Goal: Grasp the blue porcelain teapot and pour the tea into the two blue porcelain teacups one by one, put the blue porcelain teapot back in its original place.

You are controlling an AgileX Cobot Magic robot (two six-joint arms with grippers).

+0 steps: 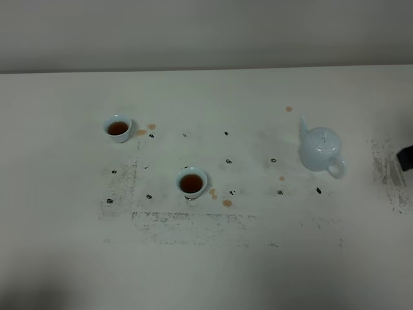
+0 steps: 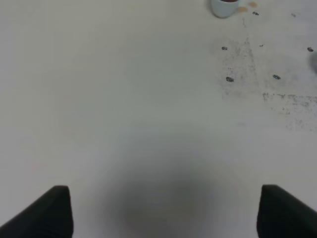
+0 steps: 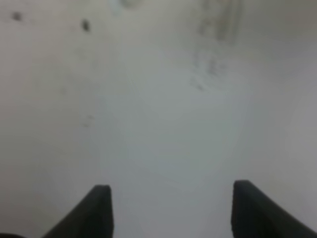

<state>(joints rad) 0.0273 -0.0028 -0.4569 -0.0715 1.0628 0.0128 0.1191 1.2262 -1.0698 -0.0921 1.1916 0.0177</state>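
Observation:
The pale blue teapot (image 1: 321,149) stands upright on the white table (image 1: 206,271) at the right, lid on, spout to the far left, handle to the near right. Two small blue teacups hold reddish-brown tea: one at the far left (image 1: 118,128), one near the middle (image 1: 191,182). The far-left cup also shows at the edge of the left wrist view (image 2: 224,7). My left gripper (image 2: 166,210) is open and empty over bare table. My right gripper (image 3: 171,210) is open and empty; only a dark bit of it (image 1: 406,157) shows at the right edge of the high view, apart from the teapot.
Small tea spills (image 1: 227,203) lie beside both cups and near the teapot. Dark specks and grey scuff marks (image 1: 193,219) cover the table's middle. A wall runs along the table's far edge.

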